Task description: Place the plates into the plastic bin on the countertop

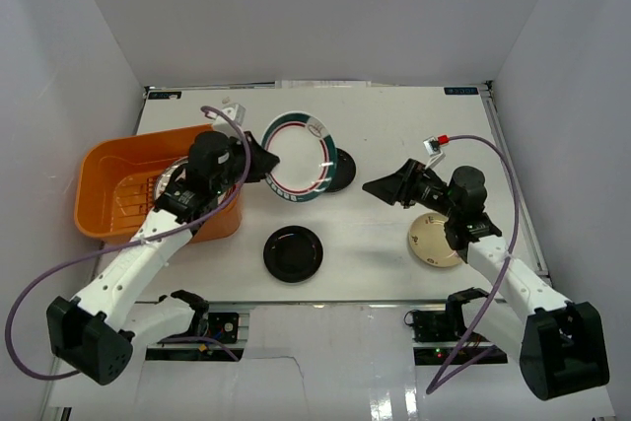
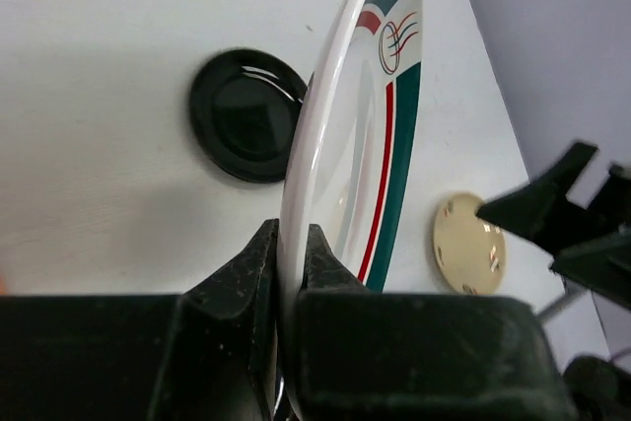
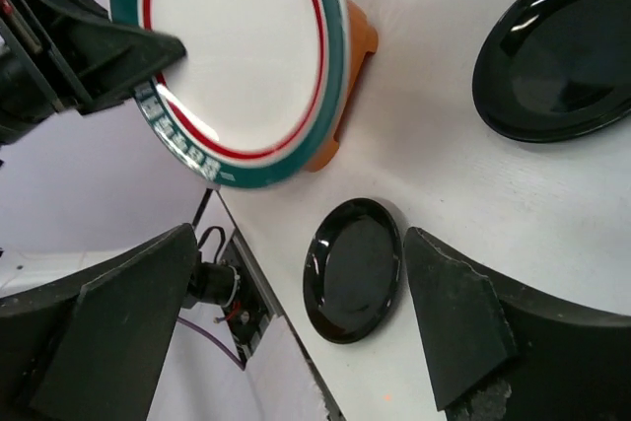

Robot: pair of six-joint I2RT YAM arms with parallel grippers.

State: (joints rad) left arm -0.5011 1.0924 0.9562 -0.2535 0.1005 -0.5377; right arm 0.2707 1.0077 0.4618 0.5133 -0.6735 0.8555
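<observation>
Pinches with the left gripper (image 2: 292,268), jaws closed tight on the near rim, a white plate with a green band and red line (image 2: 360,135). Holds it on edge, clear of the countertop (image 1: 375,115), just to the right of the plastic bin (image 1: 99,170) and not yet over it. Spreads the right gripper (image 3: 296,244) wide with nothing between the fingers, hovering high over the middle of the surface and pointed toward the carried plate. Finds, outward from there, three plates lying flat on the countertop: a small black plate (image 1: 293,253) near the front edge, a second black plate (image 1: 345,176) partly hidden behind the lifted one, and a tan plate (image 1: 432,242) tucked under the right arm. Looks into the bin and makes out, apparently, one orange-streaked plate (image 1: 166,182) already inside, largely covered by the left arm; cannot tell of any more beneath. Judges the task as partway: perhaps one plate binned, one in the air and close to its drop, three untouched. Calls next for swinging the held plate left over the orange wall and lowering it flat, then for fetching the two black plates and the tan one.
</observation>
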